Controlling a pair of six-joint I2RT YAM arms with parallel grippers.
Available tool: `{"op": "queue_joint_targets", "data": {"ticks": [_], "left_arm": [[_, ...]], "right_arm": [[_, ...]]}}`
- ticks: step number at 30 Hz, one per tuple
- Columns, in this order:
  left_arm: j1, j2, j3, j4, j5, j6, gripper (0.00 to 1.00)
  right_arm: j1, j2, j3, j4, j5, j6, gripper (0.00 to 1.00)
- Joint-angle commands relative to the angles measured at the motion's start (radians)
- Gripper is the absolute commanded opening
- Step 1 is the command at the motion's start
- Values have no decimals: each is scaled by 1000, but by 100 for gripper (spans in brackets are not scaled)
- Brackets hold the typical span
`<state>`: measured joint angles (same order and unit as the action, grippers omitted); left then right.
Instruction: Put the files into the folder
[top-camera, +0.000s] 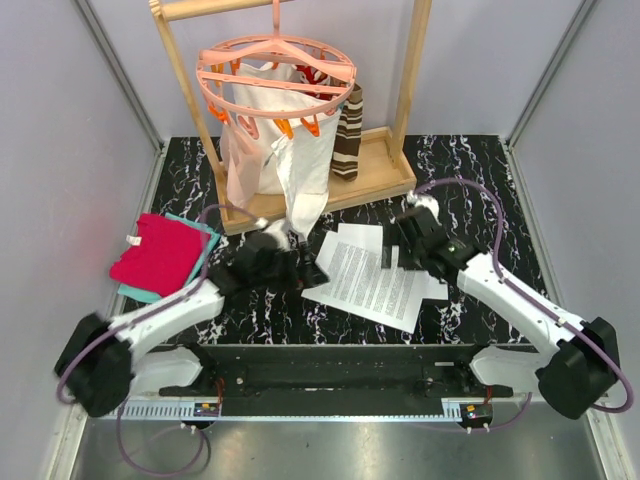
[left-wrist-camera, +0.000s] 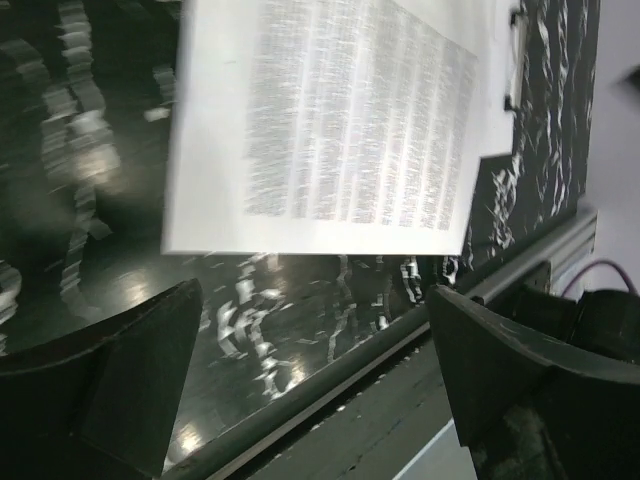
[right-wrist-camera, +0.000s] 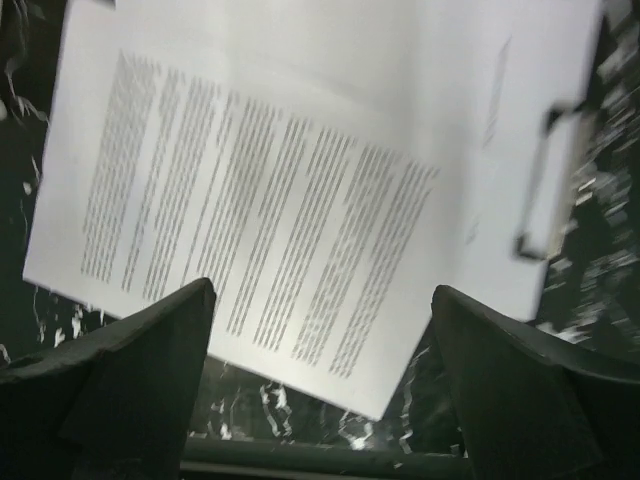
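Left gripper (left-wrist-camera: 312, 300): fingers wide apart, empty, near the papers' edge
Right gripper (right-wrist-camera: 322, 295): also spread, empty, above the papers
Papers (top-camera: 365, 272): fanned flat between both grippers
Folder: can't spot it, maybe lost against black
Risk: probably grabbing one sheet, scattering the rest
Table (top-camera: 480, 180): glossy black marble, white veins
Room: wooden rack (top-camera: 380, 165), red cloths (top-camera: 155, 250), grey walls

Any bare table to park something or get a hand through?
Bare: back right corner between the wooden rack and right wall; back left strip behind the cloths. Crowded: centre, left gripper and right gripper flank the paper sheets.
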<state>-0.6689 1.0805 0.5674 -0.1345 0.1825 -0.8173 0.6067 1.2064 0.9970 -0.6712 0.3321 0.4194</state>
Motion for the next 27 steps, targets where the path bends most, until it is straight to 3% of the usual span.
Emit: {"op": "queue_joint_targets", "data": {"ticks": [1, 5, 11, 20, 27], "left_arm": [[-93, 270, 224, 122, 20, 76, 94], [-132, 473, 389, 130, 5, 89, 93], [-136, 651, 471, 124, -38, 99, 92], [-138, 685, 416, 180, -52, 75, 91], [-138, 694, 390, 199, -52, 50, 91]], "right_arm": [[-34, -37, -239, 88, -325, 315, 98], [-87, -148, -372, 154, -358, 396, 88], [-166, -237, -498, 199, -410, 438, 75], [-289, -226, -543, 206, -450, 390, 76], [-305, -165, -540, 211, -407, 395, 79]]}}
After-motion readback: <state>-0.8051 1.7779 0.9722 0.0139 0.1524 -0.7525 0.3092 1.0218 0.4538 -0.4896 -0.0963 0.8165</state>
